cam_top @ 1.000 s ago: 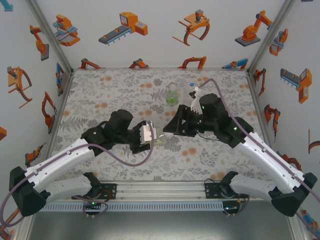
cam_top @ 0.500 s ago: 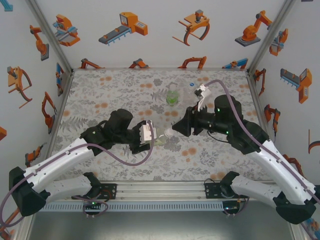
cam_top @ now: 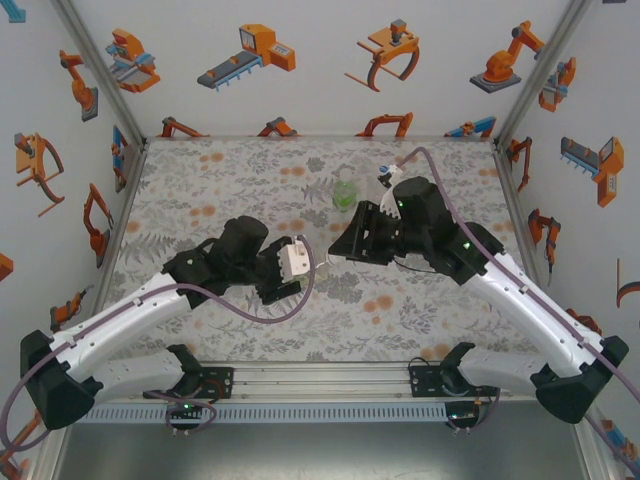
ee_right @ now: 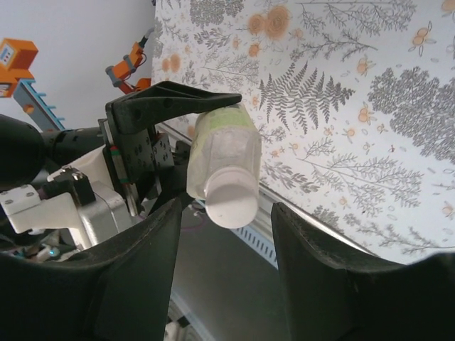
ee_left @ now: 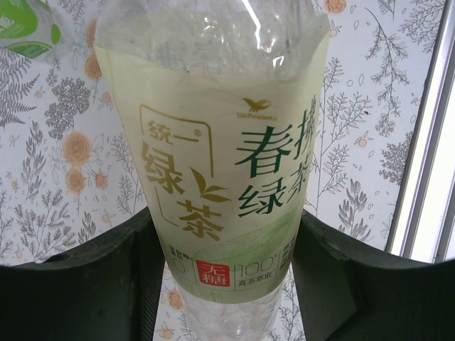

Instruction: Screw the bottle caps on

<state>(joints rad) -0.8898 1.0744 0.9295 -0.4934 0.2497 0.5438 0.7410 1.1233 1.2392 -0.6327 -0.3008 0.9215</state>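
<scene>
Legibly, "统一 绿茶" on bottle (ee_left: 220, 185)

In the left wrist view the yellow-label bottle (ee_left: 227, 177) runs off the frame at top and bottom, and the green-label bottle (ee_left: 20, 28) is clipped by the top-left corner. From above, the left gripper (cam_top: 300, 268) and right gripper (cam_top: 338, 248) cover most of the yellow-label bottle. Far right, the right gripper half hides what may be the unlabelled bottle (cam_top: 384, 180), too small to tell.
</scene>
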